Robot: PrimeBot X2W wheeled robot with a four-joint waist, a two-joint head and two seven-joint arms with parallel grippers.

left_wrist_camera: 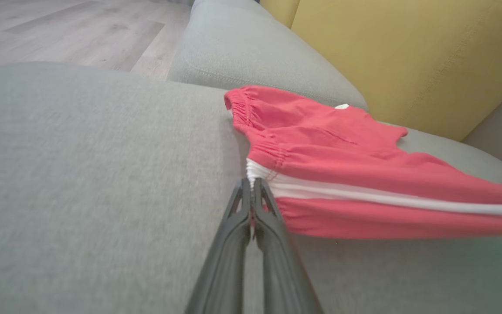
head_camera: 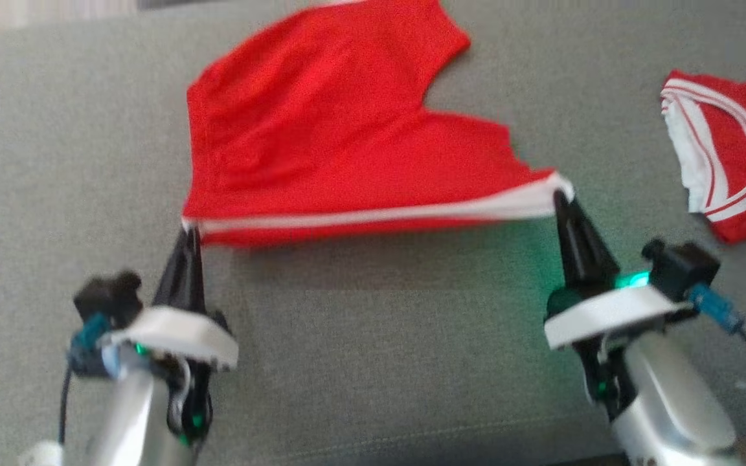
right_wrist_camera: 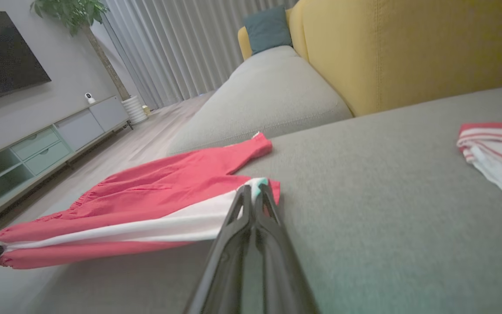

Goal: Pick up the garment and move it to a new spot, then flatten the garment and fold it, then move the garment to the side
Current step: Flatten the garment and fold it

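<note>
Garment [head_camera: 321, 129] stretched over sofa [head_camera: 373, 362] | left gripper [head_camera: 190, 234] and right gripper [head_camera: 562, 199] each clenched on one end of striped edge | advice: lower both together, tension even.

Head view looks down on the sofa seat [head_camera: 373, 362]; both low, close wrist views share the red garment [left_wrist_camera: 342, 174].

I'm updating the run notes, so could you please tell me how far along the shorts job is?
Done: the pick-up. The left gripper and right gripper are each shut on one end of the white-striped edge of the shorts. In hand: that edge is pulled taut above the sofa, the rest lying on it, so this looks like the moving or spreading step. Left: flattening, folding and setting aside; no fold shows yet.
</note>
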